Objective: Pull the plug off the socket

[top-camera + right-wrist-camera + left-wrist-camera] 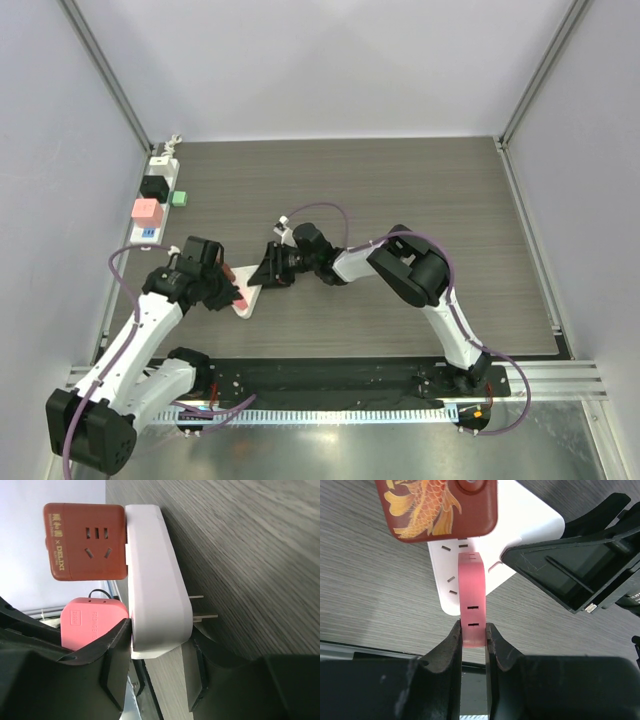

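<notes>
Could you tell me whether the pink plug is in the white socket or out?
In: the pink plug sits flush against the white socket, with no gap.

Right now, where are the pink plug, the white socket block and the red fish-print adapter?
pink plug (471, 592): left wrist view, on its narrow face with the two slots.
white socket block (156, 570): right wrist view, on its rounded side wall.
red adapter (85, 542): right wrist view, on its outlet face.

Only one readable mark from here: "× DELIXI", printed sideways along the edge of the red-brown adapter (85, 541). I can't make out the Chinese characters before it. The pink plug (92, 624) has a small embossed box, illegible.
</notes>
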`<state>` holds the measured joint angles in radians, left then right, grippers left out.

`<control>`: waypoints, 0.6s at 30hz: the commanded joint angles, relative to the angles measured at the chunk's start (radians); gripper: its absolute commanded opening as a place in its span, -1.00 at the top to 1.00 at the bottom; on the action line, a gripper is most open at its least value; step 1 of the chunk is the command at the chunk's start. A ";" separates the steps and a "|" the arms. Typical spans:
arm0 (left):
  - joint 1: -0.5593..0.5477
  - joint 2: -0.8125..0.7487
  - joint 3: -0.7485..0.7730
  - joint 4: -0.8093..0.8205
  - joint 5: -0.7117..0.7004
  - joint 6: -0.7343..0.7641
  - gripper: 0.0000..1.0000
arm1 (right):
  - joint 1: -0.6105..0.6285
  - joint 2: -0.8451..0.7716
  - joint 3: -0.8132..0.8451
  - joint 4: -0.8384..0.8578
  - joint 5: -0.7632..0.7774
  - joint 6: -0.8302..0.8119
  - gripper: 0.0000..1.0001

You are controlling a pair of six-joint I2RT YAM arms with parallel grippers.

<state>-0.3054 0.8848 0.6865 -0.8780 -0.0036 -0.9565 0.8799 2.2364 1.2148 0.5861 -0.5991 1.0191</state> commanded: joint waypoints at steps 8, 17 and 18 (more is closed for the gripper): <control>-0.006 0.005 0.189 0.030 -0.033 0.048 1.00 | 0.004 0.039 0.031 -0.132 0.042 -0.125 0.97; -0.006 -0.026 0.223 0.025 -0.016 0.073 1.00 | -0.001 0.055 0.034 -0.135 0.045 -0.139 0.98; -0.005 -0.035 0.217 0.037 0.061 0.091 1.00 | -0.001 0.057 0.032 -0.131 0.039 -0.133 0.97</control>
<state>-0.3073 0.8719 0.8841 -0.8867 -0.0296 -0.9154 0.8772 2.2440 1.2552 0.5499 -0.6022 0.9703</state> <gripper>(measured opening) 0.192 0.438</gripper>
